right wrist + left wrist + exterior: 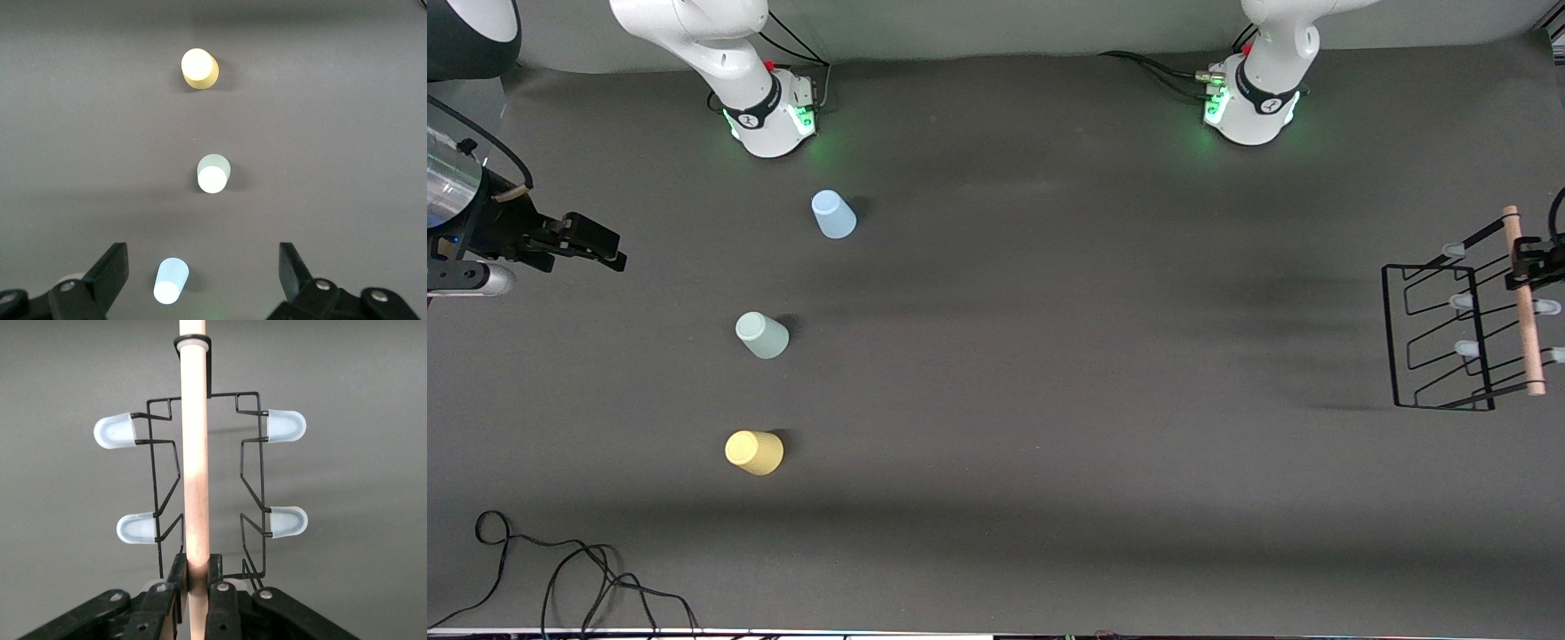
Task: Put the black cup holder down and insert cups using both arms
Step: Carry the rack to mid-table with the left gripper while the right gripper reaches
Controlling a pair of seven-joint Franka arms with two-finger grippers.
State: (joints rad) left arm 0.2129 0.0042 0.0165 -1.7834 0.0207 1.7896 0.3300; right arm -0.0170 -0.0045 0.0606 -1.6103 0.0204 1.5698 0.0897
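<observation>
My left gripper [1529, 263] is shut on the wooden rod handle [1528, 338] of the black cup holder [1479, 347] and holds it over the table's left-arm end. In the left wrist view the fingers [175, 577] clamp the rod [195, 467], with pale-blue-tipped pegs [115, 431] on both sides. My right gripper [605, 249] is open and empty in the air at the right arm's end. The light blue cup [834, 215], mint cup [762, 335] and yellow cup [754, 452] stand mouth down in a row. The right wrist view shows my gripper [203, 263] open, with the blue [171, 281], mint [213, 173] and yellow [199, 68] cups on the table under it.
The arm bases [774, 116] [1249, 107] stand at the table's edge farthest from the front camera. Loose black cables [560, 569] lie at the near edge toward the right arm's end. The dark cloth [1094, 356] spreads between cups and holder.
</observation>
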